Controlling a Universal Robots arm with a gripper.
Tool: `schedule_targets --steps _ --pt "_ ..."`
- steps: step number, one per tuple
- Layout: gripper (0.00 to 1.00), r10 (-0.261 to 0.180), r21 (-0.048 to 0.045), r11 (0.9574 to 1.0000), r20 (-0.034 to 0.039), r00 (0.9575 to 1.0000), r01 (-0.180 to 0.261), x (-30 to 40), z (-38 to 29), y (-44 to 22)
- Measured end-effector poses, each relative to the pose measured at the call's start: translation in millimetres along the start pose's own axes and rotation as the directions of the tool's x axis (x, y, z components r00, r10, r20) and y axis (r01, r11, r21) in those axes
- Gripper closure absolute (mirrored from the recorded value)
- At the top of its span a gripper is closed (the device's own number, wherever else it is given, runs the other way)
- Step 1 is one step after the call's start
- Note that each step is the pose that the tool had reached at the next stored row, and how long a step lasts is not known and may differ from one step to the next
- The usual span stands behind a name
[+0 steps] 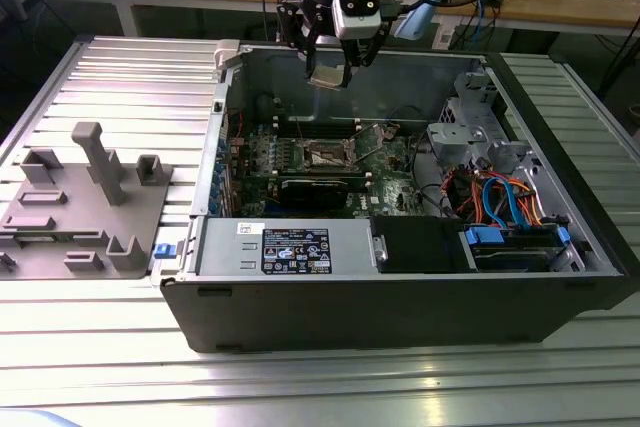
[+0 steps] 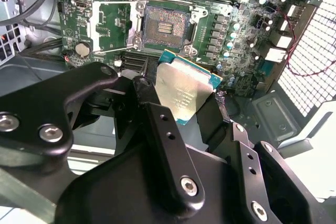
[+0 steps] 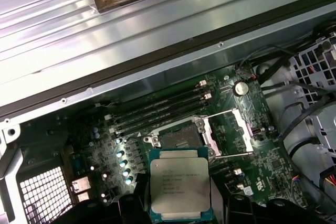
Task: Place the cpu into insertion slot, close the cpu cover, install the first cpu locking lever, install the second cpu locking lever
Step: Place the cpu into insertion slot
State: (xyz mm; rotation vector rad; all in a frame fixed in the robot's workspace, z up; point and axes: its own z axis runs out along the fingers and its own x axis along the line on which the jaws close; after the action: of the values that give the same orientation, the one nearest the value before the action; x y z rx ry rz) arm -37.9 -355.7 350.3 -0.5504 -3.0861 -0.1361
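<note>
My gripper (image 1: 331, 74) hangs above the open computer case, shut on the cpu (image 1: 327, 78), a flat silvery square chip with a green edge. In both wrist views the cpu (image 2: 184, 90) (image 3: 178, 187) sits between the black fingers (image 2: 149, 114) (image 3: 132, 205), held by two opposite edges. The insertion slot (image 1: 325, 154) (image 2: 164, 24) (image 3: 178, 139) lies bare on the green board below, well apart from the chip, with its dark contact field showing. The cpu cover (image 2: 113, 4) (image 3: 247, 132), a thin metal frame with a window, stands swung open beside the slot.
The black case (image 1: 400, 317) has tall walls around the board. A power supply (image 1: 290, 247) and a drive cage with orange and blue cables (image 1: 500, 202) fill its near side. Long memory slots (image 3: 157, 109) run beside the socket. A grey fixture (image 1: 80, 207) stands on the table at the exterior view's left.
</note>
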Motion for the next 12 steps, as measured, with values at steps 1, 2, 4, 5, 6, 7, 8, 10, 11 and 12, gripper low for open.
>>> schedule_targets --steps 1,2,4,5,6,7,8,10,11,12 --pt "0.45 0.001 0.0000 1.0000 0.0001 1.0000 -0.001 0.0 0.0 0.0" --pt "0.45 0.003 0.0000 1.0000 0.0002 1.0000 -0.003 0.0 0.0 0.0" --pt "0.45 0.007 -0.0001 1.0000 0.0006 1.0000 -0.007 0.0 0.0 0.0" --pt "0.45 0.009 -0.0002 1.0000 0.0008 1.0000 -0.009 0.0 0.0 0.0" --pt "0.45 0.010 -0.0002 0.9999 0.0009 0.9999 -0.010 0.0 0.0 0.0" --pt "0.45 0.012 -0.0003 0.9999 0.0010 0.9999 -0.012 0.0 0.0 0.0" --pt "0.45 0.013 -0.0003 0.9999 0.0011 0.9999 -0.013 0.0 0.0 0.0" --pt "0.45 0.016 -0.0003 0.9999 0.0013 0.9999 -0.016 0.0 0.0 0.0" --pt "0.45 0.017 -0.0004 0.9999 0.0015 0.9999 -0.017 0.0 0.0 0.0" --pt "0.45 0.019 -0.0004 0.9998 0.0016 0.9998 -0.019 0.0 0.0 0.0"
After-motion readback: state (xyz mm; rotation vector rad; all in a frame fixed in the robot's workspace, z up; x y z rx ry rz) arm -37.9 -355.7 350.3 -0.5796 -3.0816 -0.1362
